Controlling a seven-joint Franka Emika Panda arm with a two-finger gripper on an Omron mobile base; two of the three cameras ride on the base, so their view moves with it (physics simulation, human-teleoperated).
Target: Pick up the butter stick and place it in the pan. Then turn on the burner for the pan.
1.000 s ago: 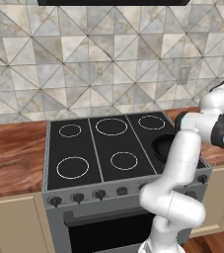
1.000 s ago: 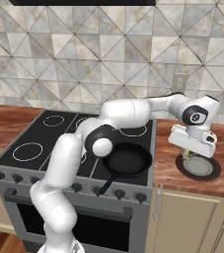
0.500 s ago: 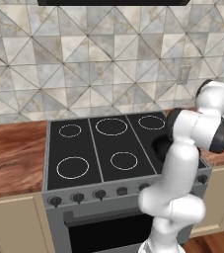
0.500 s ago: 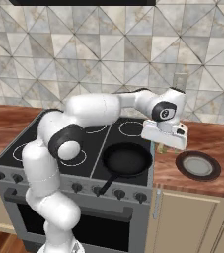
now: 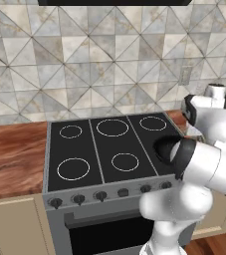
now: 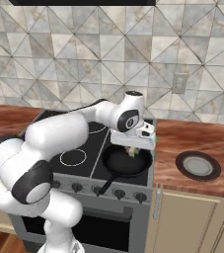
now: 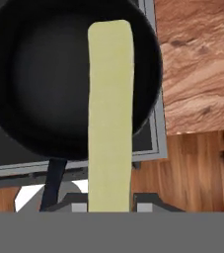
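Observation:
The pale yellow butter stick (image 7: pixel 110 113) lies level in my gripper (image 7: pixel 109 200), which is shut on its near end. Below it lies the round black pan (image 7: pixel 44 84) on the stove's front right burner, its short handle (image 7: pixel 54 178) pointing toward the stove's front edge. In the right base view the gripper (image 6: pixel 132 147) hovers just above the pan (image 6: pixel 118 165), with the butter stick (image 6: pixel 131 152) poking forward over the pan's far half. The left base view shows a sliver of the pan (image 5: pixel 162 148) behind my arm.
A flat grey dish with a dark rim (image 6: pixel 198 165) sits on the wooden counter right of the stove. Control knobs (image 6: pixel 119 193) line the stove's front panel. The other burners (image 5: pixel 112 127) are bare. A wall outlet (image 6: pixel 179 83) is behind.
The arm has swung left from above the grey dish to above the pan, carrying the butter stick. The pan and the dish have stayed in place.

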